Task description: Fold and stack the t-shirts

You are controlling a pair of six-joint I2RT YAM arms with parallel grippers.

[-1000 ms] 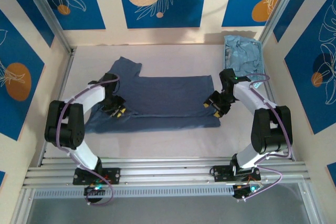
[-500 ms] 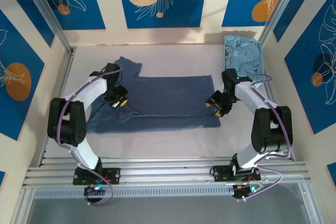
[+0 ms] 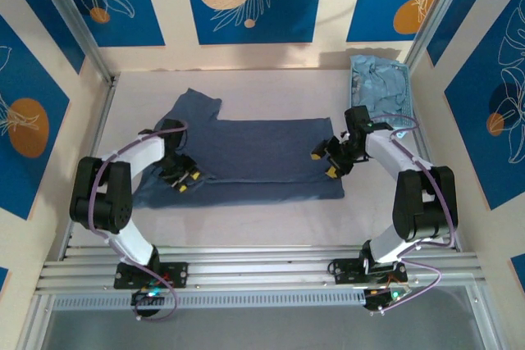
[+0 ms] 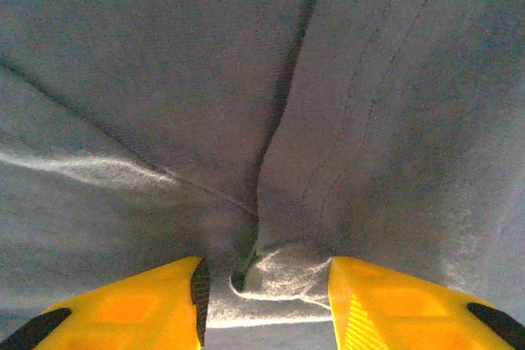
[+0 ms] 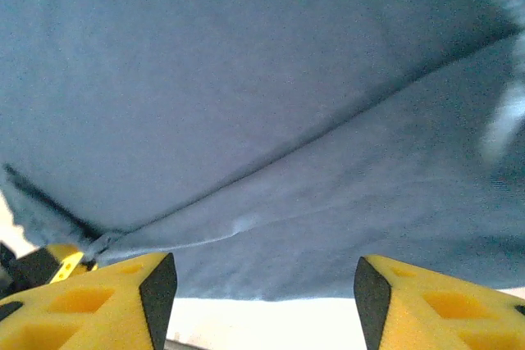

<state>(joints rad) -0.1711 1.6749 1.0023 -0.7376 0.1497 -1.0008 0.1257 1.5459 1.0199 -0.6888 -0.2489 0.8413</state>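
Observation:
A dark slate-blue t-shirt lies spread across the table, its lower part folded up into a long band, one sleeve pointing to the back left. My left gripper rests on the shirt's left part. In the left wrist view its yellow fingers stand apart, with a small raised pucker of the cloth lying loose between them. My right gripper hovers over the shirt's right edge. It is open wide, and the shirt's hem runs across just ahead of it. Pale sky-blue t-shirts lie crumpled at the back right.
The pale blue shirts sit in a basket in the back right corner. Bare white table runs along the near side in front of the dark shirt. Blue patterned walls close in the left, back and right.
My left gripper rose toward the sleeve, came back down toward the near left, and its jaws opened off the cloth. My right gripper shifted a little left and opened wider.

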